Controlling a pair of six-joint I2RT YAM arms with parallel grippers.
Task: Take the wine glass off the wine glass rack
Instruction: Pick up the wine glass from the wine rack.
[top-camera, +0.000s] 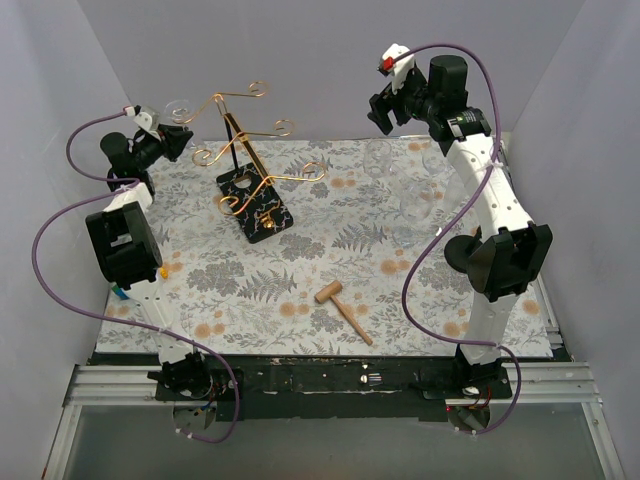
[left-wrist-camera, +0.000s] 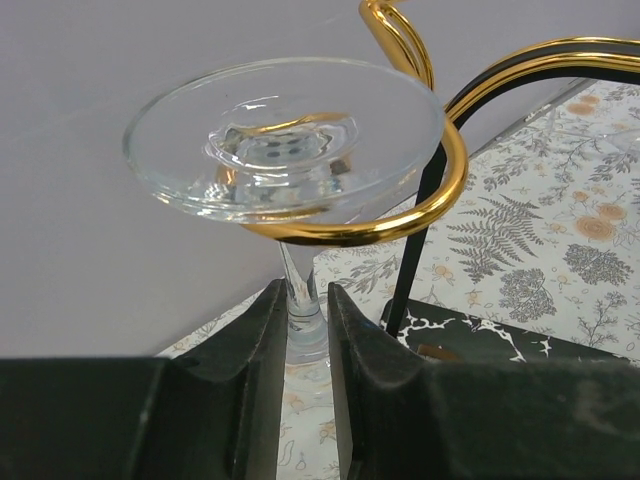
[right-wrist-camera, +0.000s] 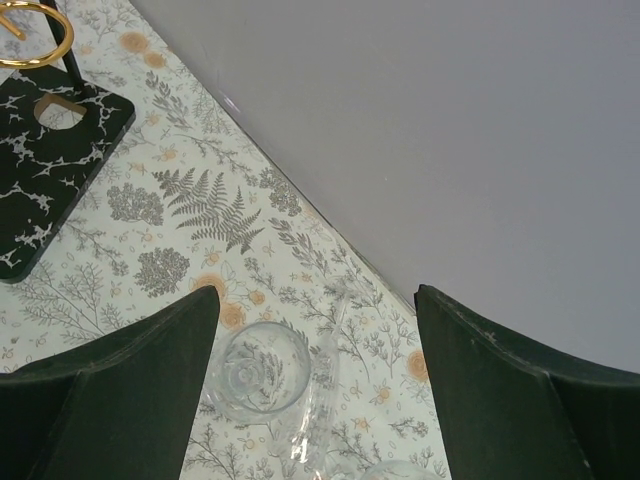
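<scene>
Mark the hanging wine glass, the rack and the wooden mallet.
wine glass (left-wrist-camera: 285, 140), left wrist view, on its round foot.
wine glass rack (top-camera: 262, 218), top view, on its black base.
wooden mallet (top-camera: 352, 322), top view, on its handle.

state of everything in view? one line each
wine glass: hanging foot-up from a gold arm
left gripper: shut on its stem
right gripper: open, empty
wine glass rack: standing on its base
two loose glasses: on the mat
wooden mallet: lying on the mat
</scene>
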